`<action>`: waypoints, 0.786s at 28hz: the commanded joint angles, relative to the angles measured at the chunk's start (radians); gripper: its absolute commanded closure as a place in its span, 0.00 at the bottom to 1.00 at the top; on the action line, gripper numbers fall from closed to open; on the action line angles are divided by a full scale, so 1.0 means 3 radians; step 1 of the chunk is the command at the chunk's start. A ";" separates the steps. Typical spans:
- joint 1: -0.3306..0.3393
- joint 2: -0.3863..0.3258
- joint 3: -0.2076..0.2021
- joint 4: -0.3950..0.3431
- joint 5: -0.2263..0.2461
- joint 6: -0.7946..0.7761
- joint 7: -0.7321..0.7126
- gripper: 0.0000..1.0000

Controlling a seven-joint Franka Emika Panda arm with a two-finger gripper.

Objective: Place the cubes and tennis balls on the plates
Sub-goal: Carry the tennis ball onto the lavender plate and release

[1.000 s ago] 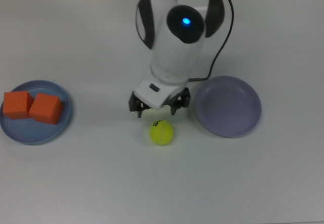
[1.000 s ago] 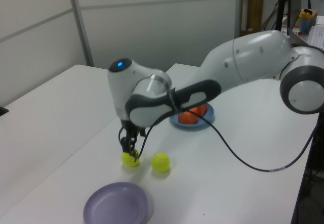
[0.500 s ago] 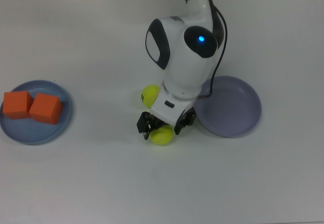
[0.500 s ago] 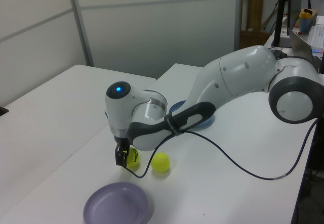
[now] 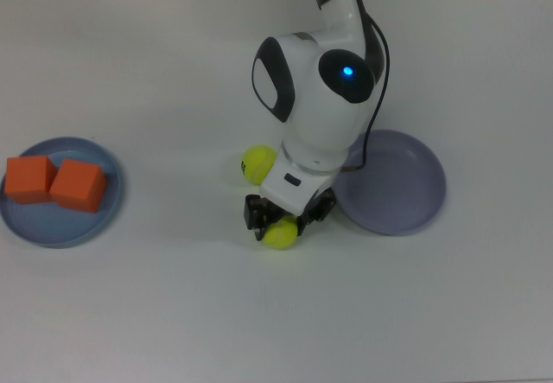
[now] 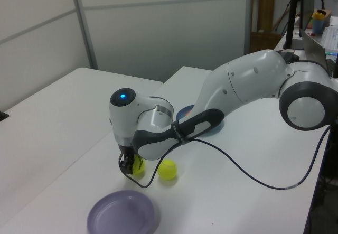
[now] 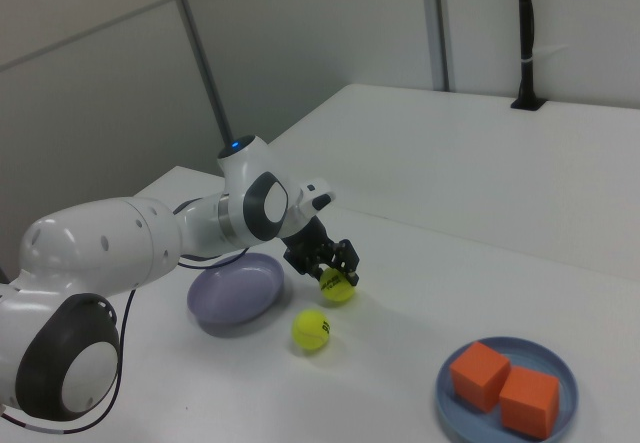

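My claw is down at the white bench, its two black fingers standing either side of a fuzzy yellow-green tennis ball, which sits just beside the near rim of the round lavender-purple plate. The fingers are gripping the ball.

The second tennis ball lies on the bench close behind my wrist, a little farther from the lavender plate. Both matte orange cubes already rest side by side on the light blue plate, well apart from the lavender one across the bench.

The risk, I judge, is the ball rolling: if I have closed off-centre, it could squirt out towards the lavender plate's rim or away from it. My wrist could also nudge the other ball.

Compared with half a second ago, I have sunk slightly lower over the ball and shifted a touch nearer the lavender plate; a second ago I hovered above the other ball instead.
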State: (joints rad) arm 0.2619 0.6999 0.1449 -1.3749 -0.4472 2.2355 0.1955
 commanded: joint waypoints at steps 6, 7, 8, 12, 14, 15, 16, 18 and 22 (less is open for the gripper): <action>0.0211 -0.0390 0.0130 -0.0050 0.0115 -0.0220 0.0177 1.00; 0.0211 -0.0405 0.0176 -0.0049 0.0125 -0.0307 0.0177 1.00; 0.0211 -0.0426 0.0268 -0.0049 0.0125 -0.0425 0.0187 1.00; 0.0231 -0.0436 0.0407 -0.0070 0.0095 -0.0645 0.0309 1.00; 0.0338 -0.0431 0.0407 -0.0080 0.0084 -0.0880 0.0391 0.49; 0.0359 -0.0431 0.0407 -0.0085 0.0089 -0.0937 0.0422 0.09; 0.0364 -0.0431 0.0407 -0.0085 0.0095 -0.0978 0.0468 0.00; 0.0364 -0.0436 0.0407 -0.0080 0.0110 -0.1014 0.0601 0.00; 0.0364 -0.0462 0.0412 -0.0044 0.0141 -0.1060 0.0709 0.00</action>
State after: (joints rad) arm 0.3769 0.5883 0.2731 -1.3760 -0.4219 1.9459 0.3731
